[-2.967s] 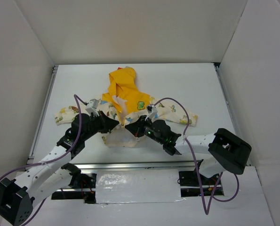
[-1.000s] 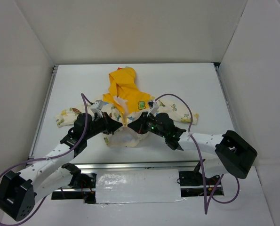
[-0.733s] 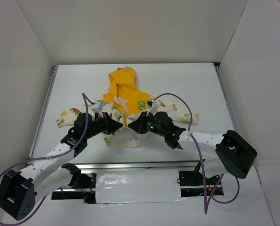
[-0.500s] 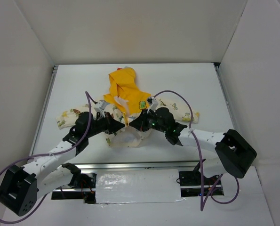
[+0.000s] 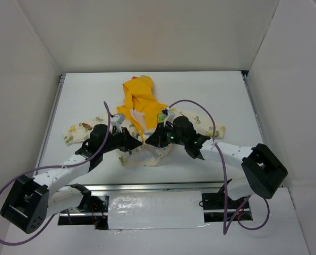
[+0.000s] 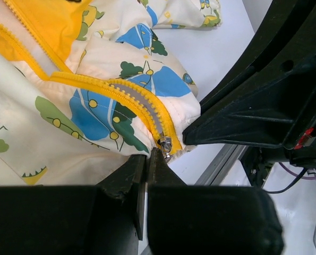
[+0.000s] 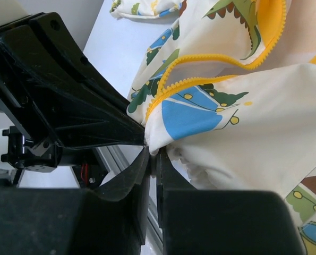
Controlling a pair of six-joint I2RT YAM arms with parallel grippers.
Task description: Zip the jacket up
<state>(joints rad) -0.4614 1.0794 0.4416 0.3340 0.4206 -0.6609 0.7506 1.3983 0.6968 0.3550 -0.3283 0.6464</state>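
**Booth:** Where's the jacket (image 5: 127, 126)?

**Me:** Middle of the table (image 5: 211, 90), hood (image 5: 136, 90) at twelve o'clock, hem at six, right by my two pincers.

**Booth:** And the grips?

**Me:** Left pincer (image 6: 147, 155) is pressed shut on the hem, with the zipper slider (image 6: 165, 143) just off its tips at one o'clock. Right pincer (image 7: 153, 154) shows a sliver of gap with a hem fold at its tips (biting or only touching, I cannot tell).

**Booth:** Progress?

**Me:** Barely begun, I'd say. The slider sits at the bottom, the yellow teeth (image 6: 102, 89) part above it, and the front lies open. The whole run toward twelve is left.
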